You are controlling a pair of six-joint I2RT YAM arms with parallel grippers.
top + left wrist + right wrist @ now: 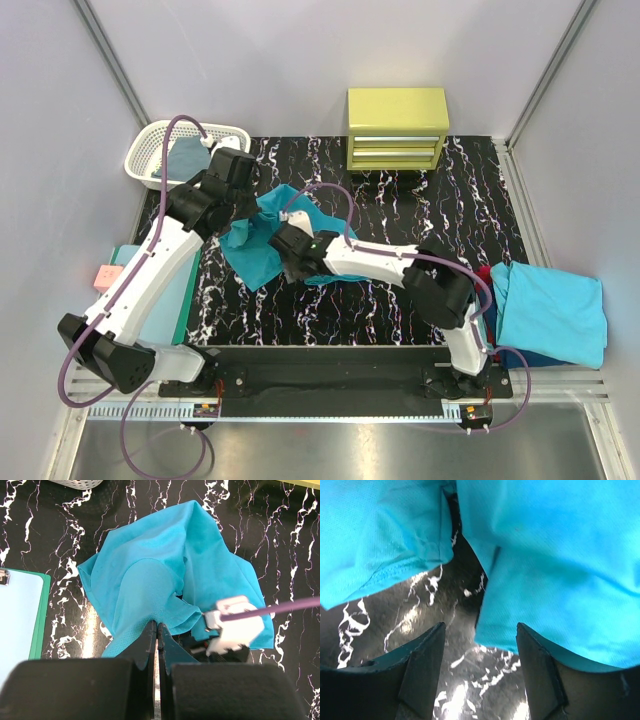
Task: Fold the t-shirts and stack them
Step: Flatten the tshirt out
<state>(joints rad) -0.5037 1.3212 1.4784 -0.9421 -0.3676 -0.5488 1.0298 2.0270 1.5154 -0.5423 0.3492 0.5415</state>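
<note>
One teal t-shirt (255, 250), pinched by the left gripper (156, 628); right gripper (480, 628) spread apart; perhaps three stacked shirts (550, 315).

1. The left arm (150, 265) rises from a low elbow near its base and reaches forward and inward.
2. Left gripper (156, 630) — its fingers are pressed together, pinching an edge of the teal t-shirt (150, 555).
3. The right arm (385, 262) bends sharply at the elbow, with its forearm stretched out to the left.
4. Right gripper (480, 630) — the jaws stand apart and clamp nothing.
</note>
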